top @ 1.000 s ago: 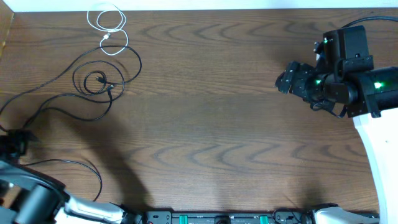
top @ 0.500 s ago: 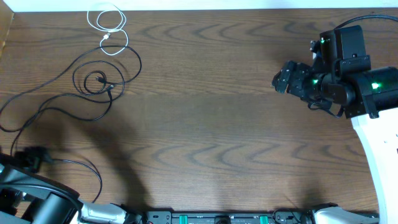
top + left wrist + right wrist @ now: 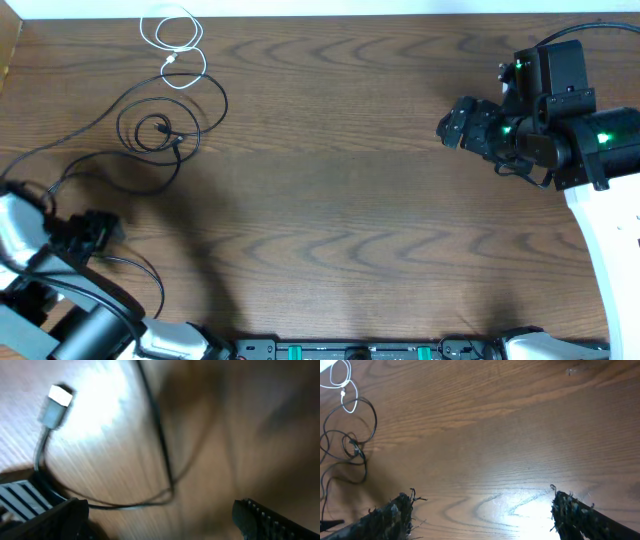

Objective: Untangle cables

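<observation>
Several black cables [image 3: 160, 132] lie looped over each other at the table's left, with a long strand running to the left edge. A short white cable [image 3: 172, 42] is coiled just above them. My left gripper [image 3: 100, 230] hovers at the lower left, open, beside a black loop [image 3: 140, 265]. Its blurred wrist view shows a black cable [image 3: 161, 450] and a silver plug end [image 3: 58, 401] on the wood, nothing between the fingers [image 3: 270, 519]. My right gripper [image 3: 452, 125] is open at the far right, far from the cables [image 3: 351, 445], over bare wood.
The table's back edge runs along the top and its left edge sits close to the cables. The right arm's body [image 3: 585, 140] and a white base fill the right side. Wide bare wood [image 3: 340, 200] separates the two grippers.
My left gripper has swept rightward from the table's left edge, into clearer view near the lower black loop. The right gripper has crept slightly left. The cables lie the same.
</observation>
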`<state>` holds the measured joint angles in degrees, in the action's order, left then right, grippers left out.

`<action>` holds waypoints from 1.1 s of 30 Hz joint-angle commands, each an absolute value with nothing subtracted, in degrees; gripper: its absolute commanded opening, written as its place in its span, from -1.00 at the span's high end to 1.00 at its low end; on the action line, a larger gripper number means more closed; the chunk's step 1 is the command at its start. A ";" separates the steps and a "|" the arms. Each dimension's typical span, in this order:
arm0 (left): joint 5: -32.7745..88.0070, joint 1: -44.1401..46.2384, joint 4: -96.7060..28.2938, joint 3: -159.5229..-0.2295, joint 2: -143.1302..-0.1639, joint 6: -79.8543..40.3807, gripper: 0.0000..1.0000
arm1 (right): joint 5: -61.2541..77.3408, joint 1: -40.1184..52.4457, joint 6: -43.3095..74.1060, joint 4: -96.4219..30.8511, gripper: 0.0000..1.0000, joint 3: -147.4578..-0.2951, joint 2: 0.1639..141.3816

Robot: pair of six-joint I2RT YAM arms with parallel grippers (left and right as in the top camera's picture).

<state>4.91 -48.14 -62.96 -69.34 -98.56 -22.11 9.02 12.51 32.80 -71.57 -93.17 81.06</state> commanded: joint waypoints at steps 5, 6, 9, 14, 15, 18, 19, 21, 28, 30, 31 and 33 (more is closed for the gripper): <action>4.86 -46.54 -61.47 -66.11 -97.34 -26.20 -0.91 | 8.97 12.82 32.03 -71.61 -0.75 -93.95 81.45; 4.86 -46.52 -60.90 -65.19 -97.34 -25.32 -0.86 | 8.97 12.82 32.01 -71.61 -0.75 -93.95 81.45; 4.64 -46.52 -59.99 -62.54 -97.38 -24.71 -0.50 | 8.97 12.82 32.03 -71.55 -0.75 -93.95 81.45; 4.69 -46.52 -57.60 -59.05 -97.41 -24.73 -0.34 | 8.97 12.82 32.05 -71.53 -0.75 -93.95 81.45; 4.69 -46.52 -57.23 -58.83 -97.41 -24.73 -0.34 | 8.97 12.82 32.03 -71.53 -0.75 -93.95 81.45; 4.97 -46.52 -55.29 -58.76 -97.41 -24.73 -0.34 | 8.97 12.82 32.05 -71.57 -0.75 -93.95 81.45; 4.99 -46.52 -54.63 -58.76 -97.41 -24.71 -0.35 | 8.97 12.82 32.03 -71.59 -0.75 -93.95 81.45; 4.93 -46.54 -53.23 -58.76 -97.41 -24.67 -0.34 | 8.97 12.82 32.03 -71.81 -0.75 -93.95 81.45; 6.00 -46.52 -51.29 -58.70 -97.43 -24.08 0.38 | 8.97 12.82 32.08 -71.88 -0.75 -93.95 81.45; 6.00 -46.52 -51.07 -58.70 -97.43 -24.08 0.63 | 8.97 12.82 32.08 -71.59 -0.75 -93.95 81.45; 6.11 -46.52 -51.05 -58.72 -97.43 -24.10 0.81 | 8.99 12.82 32.08 -71.50 -0.75 -93.95 81.45; 9.52 -46.74 -51.00 -58.85 -97.41 -24.14 0.85 | 8.97 12.82 32.08 -71.53 -0.75 -93.95 81.45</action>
